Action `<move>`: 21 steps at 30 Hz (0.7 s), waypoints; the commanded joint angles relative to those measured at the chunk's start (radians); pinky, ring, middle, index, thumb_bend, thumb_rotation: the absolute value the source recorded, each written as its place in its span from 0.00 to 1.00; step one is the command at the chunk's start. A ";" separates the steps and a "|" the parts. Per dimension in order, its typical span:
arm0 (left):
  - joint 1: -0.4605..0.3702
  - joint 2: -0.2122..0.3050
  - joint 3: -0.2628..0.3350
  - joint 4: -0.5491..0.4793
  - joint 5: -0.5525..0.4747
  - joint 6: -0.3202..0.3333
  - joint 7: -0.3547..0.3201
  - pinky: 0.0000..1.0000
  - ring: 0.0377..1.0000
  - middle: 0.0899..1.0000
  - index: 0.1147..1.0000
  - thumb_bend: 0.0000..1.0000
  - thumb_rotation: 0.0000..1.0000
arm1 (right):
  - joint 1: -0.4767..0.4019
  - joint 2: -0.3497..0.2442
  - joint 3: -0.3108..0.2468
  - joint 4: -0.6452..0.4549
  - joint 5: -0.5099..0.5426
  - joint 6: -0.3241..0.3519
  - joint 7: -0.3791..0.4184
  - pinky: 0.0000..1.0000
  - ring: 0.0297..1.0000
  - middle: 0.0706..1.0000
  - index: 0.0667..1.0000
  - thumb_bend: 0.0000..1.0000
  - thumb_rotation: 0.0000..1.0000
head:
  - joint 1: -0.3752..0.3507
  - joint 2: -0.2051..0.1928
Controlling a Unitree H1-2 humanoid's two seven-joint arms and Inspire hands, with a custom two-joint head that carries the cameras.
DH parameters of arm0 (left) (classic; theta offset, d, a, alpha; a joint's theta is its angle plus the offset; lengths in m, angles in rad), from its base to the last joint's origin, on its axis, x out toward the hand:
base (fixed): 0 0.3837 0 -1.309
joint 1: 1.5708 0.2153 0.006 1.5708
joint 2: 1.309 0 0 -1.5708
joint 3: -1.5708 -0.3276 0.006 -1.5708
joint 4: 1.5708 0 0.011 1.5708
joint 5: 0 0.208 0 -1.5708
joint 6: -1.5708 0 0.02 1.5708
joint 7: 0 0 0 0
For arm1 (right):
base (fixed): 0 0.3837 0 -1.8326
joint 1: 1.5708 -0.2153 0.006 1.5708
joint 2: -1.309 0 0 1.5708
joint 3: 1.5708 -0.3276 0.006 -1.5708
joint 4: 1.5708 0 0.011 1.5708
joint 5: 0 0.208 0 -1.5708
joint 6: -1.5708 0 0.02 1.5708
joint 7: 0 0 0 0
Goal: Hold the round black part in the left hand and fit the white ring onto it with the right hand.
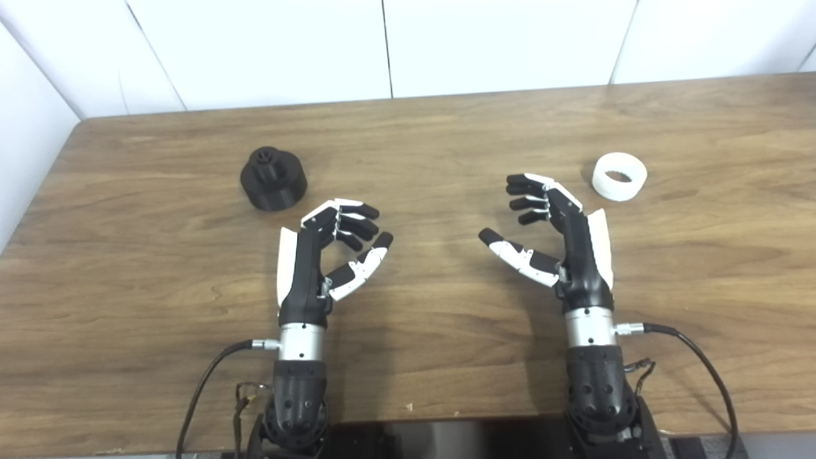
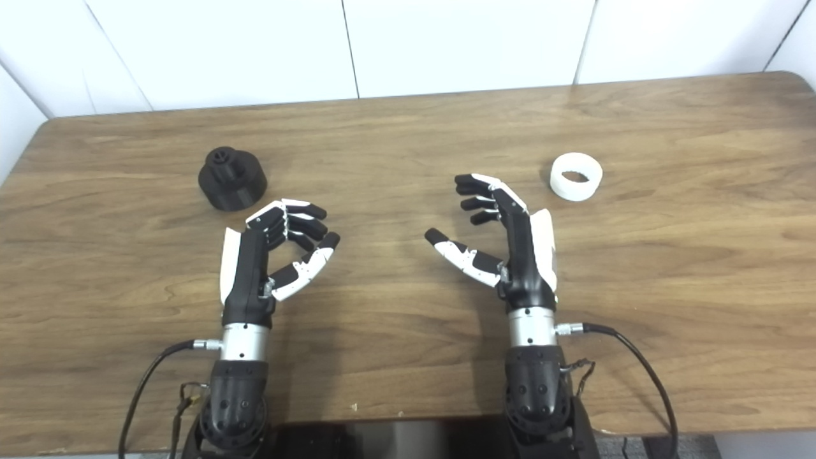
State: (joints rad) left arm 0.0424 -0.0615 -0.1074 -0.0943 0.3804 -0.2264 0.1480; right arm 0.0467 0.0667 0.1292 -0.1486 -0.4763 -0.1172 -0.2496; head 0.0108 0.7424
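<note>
The round black part (image 1: 273,178) stands on the wooden table (image 1: 421,146) at the left, a short stub sticking up from its top. Just below and to its right is my left hand (image 1: 331,245), open, fingers curled with nothing between them. A white ring (image 1: 619,176) lies flat on the table at the right. My right hand (image 1: 553,233) is open too, thumb spread toward the middle, a little below and left of the ring. Neither hand touches its object.
White wall panels (image 1: 382,44) rise behind the table's far edge. The table's left edge (image 1: 38,191) runs well away from the black part. Cables (image 1: 695,357) trail from both wrists near the front edge.
</note>
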 commanded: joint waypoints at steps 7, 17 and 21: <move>-0.018 0.003 -0.002 -0.021 0.000 -0.025 0.008 0.38 0.46 0.43 0.45 0.51 0.00 | 0.022 0.010 0.001 -0.025 -0.003 -0.010 -0.007 0.54 0.63 0.67 0.68 0.71 0.21 | 0.002 0.002; -0.015 -0.005 -0.011 -0.014 0.011 -0.030 0.014 0.38 0.46 0.43 0.45 0.51 0.00 | 0.026 0.001 -0.005 -0.028 -0.004 -0.010 -0.006 0.54 0.63 0.67 0.68 0.71 0.23 | 0.088 -0.015; -0.014 -0.021 -0.028 0.000 0.051 -0.033 0.032 0.37 0.44 0.42 0.46 0.51 0.00 | 0.031 -0.023 -0.024 -0.015 0.028 -0.037 -0.002 0.53 0.63 0.67 0.67 0.71 0.22 | 0.211 -0.047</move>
State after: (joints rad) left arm 0.0423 -0.0638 -0.1190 -0.0930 0.4006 -0.2267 0.1563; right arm 0.0476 0.0624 0.1198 -0.1489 -0.4696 -0.1176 -0.2492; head 0.2204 0.6950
